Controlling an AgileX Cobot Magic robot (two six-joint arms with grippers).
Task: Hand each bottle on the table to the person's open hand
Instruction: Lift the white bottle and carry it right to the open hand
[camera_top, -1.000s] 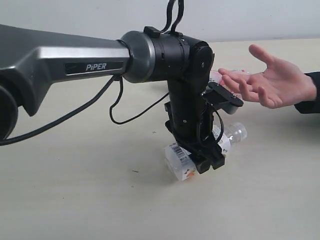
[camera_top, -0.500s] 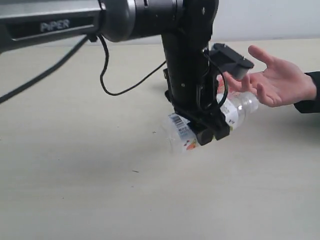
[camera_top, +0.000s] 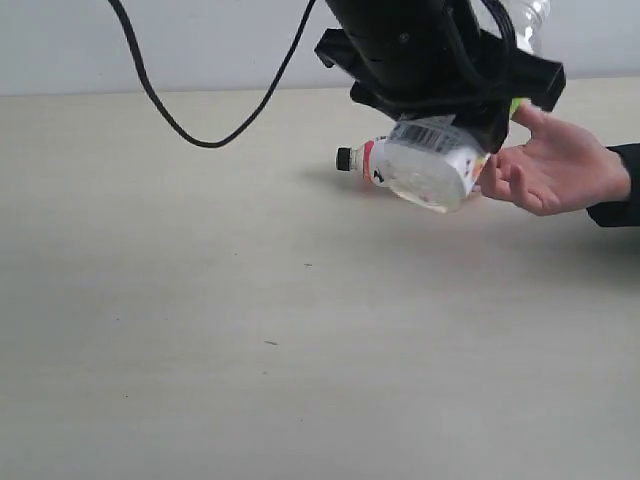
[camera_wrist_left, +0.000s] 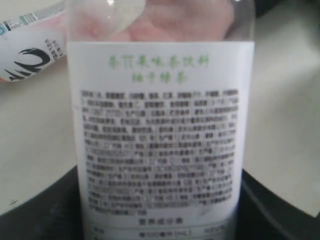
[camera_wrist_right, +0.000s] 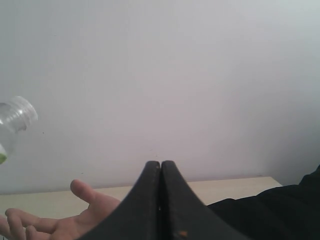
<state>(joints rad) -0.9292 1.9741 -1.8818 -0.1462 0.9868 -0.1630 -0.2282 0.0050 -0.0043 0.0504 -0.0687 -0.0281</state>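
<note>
Pale beige tabletop (camera_top: 200, 350) before a white wall. Left gripper (camera_top: 445, 100), its arm cut off by the upper edge, clamps a clear plastic bottle (camera_top: 430, 165) with a white label. The bottle is held tilted in the air, just beside the fingers of the person's open, palm-up hand (camera_top: 560, 165). Label: barcode, two lines of green characters, dense black print too blurred to read. Behind, a pink black-capped bottle (camera_top: 362, 160) lies on the tabletop, largely hidden. Right gripper (camera_wrist_right: 161, 200) closed, empty.

Label (camera_wrist_left: 160, 150) on the bottle (camera_top: 432, 168) shows green Chinese heading, fine print unreadable.
</note>
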